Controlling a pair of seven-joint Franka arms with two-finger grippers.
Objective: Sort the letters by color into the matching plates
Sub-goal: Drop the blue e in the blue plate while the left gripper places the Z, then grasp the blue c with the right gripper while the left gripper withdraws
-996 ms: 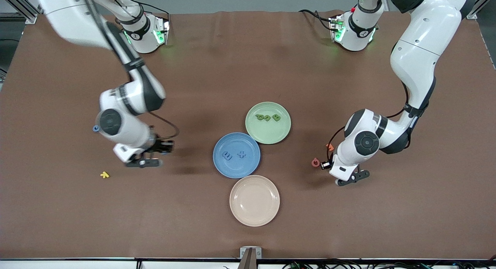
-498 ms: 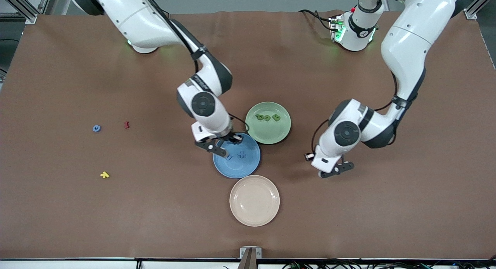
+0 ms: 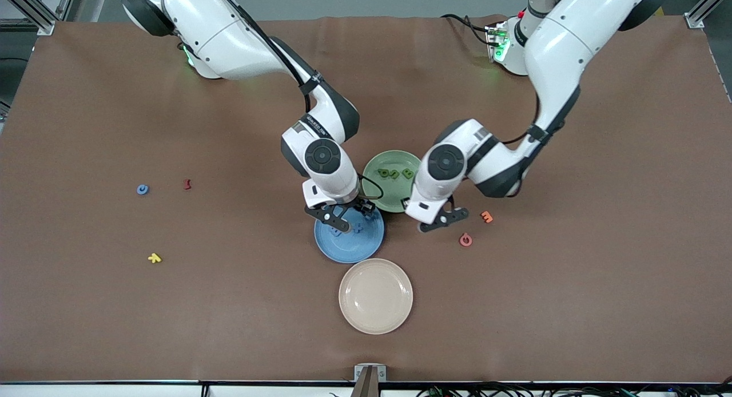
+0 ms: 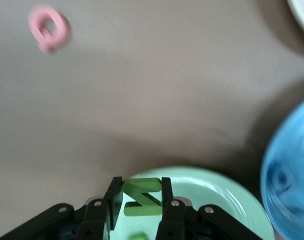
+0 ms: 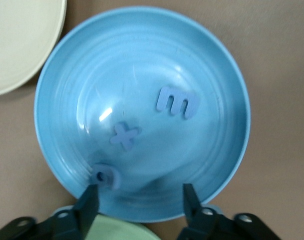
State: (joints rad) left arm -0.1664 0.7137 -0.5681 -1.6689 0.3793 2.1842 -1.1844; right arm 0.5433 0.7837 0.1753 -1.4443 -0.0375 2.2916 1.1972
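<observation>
Pinching green chunky toy letter N [image 4: 142,197], your left gripper [image 4: 140,210] hangs over rim of pale green round plate [image 3: 382,199]; release early, letter bounces off rim onto brown table [image 3: 229,305]. Right gripper [image 5: 141,202], fingers spread, hovers over mid-blue round plate [image 5: 231,90]; small blue letter [image 5: 105,176] lies by one finger, may stick or roll. Grippers near each other: watch for clash.
</observation>
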